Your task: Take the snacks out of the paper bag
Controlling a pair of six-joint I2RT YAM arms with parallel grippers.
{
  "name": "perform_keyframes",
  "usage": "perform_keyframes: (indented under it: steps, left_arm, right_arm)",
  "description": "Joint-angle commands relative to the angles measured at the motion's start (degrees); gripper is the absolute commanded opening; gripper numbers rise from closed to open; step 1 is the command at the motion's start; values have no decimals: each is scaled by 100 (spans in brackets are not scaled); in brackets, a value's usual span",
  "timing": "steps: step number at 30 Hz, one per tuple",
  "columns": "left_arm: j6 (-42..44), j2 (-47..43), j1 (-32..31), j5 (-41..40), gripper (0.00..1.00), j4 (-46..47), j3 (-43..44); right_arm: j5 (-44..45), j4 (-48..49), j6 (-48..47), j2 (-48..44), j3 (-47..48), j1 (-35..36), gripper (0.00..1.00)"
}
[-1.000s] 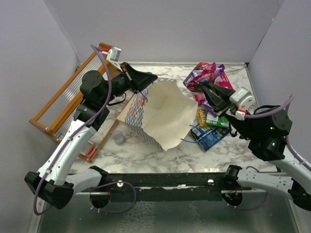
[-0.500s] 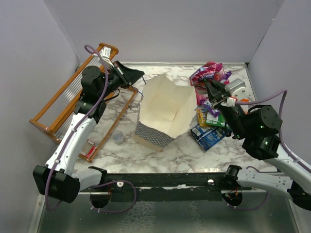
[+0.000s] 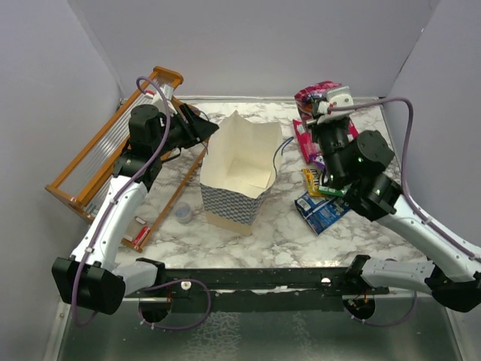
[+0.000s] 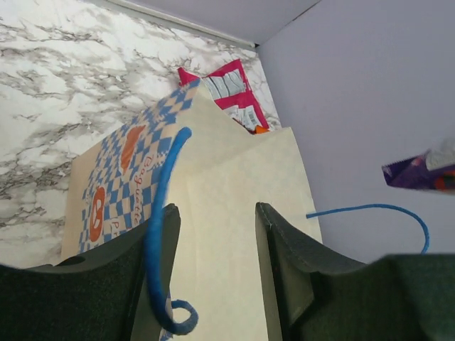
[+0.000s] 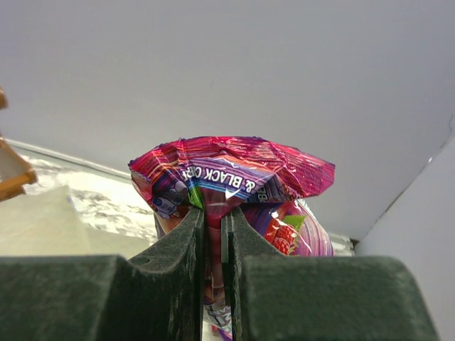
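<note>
Closest to the arms, just off the near right corner of the paper bag (image 3: 229, 207), a blue packet (image 3: 323, 212) lies flat on the table (image 3: 278, 235), with a yellow bar (image 3: 310, 180) a bit further back, also right of the bag. By the bag's left side sits a little grey cup (image 3: 183, 214) (not a snack, ignore it). The bag stands upright with its mouth open. From above I only see cream paper inside, so my guess is it's about emptied.

Further back, the left gripper (image 4: 217, 213) is right at the bag's far left rim, fingers apart, nothing pinched. The blue string handle (image 4: 162, 213) loops past one finger. The wooden rack (image 3: 98, 158) is off to the bag's left.

Farthest away, beyond the bag and to its right, the right gripper (image 5: 213, 213) is clamped tight on the big pink-red pouch (image 5: 231, 170), held up off the table and well apart from the bag. The pouch pokes out past the fingertips, long axis roughly in line with the fingers. What matters next, I reckon: the other snacks lie nearer than the pouch, on the bag's right, so the right arm is the one to lower it there
</note>
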Motion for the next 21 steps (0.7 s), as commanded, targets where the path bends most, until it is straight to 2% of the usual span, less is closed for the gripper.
perform_keyframes:
  steps: [1, 2, 4, 6, 10, 15, 18, 21]
  left_arm:
    - [566, -254, 36, -366, 55, -442, 483]
    - [644, -267, 30, -385, 58, -514, 564]
    - [858, -278, 35, -381, 65, -655, 751]
    - [1163, -298, 30, -418, 72, -858, 1002]
    - [1862, -317, 29, -730, 82, -1357, 1602]
    - [2617, -359, 18, -938, 99, -1789, 2095]
    - [3023, -376, -214, -1276, 99, -1988, 2324]
    - [3437, -475, -620, -1723, 99, -2057, 2404]
  right_arm:
    - [-1146, -1127, 1533, 568, 759, -1500, 1]
    - [-1678, -1415, 1858, 749, 870, -1944, 2]
    - [-2137, -1714, 2229, 1039, 917, -2530, 1]
    - [-2448, -1705, 2480, 1229, 739, -2909, 1]
    - [-3628, -1435, 3366, 1453, 70, -4021, 2]
    - [-3805, -1033, 3927, 1972, -724, -4684, 2]
    - [-4216, -1085, 4122, 2403, -826, -4940, 1]
    - [-4219, -1465, 3977, 2838, -548, -4960, 2]
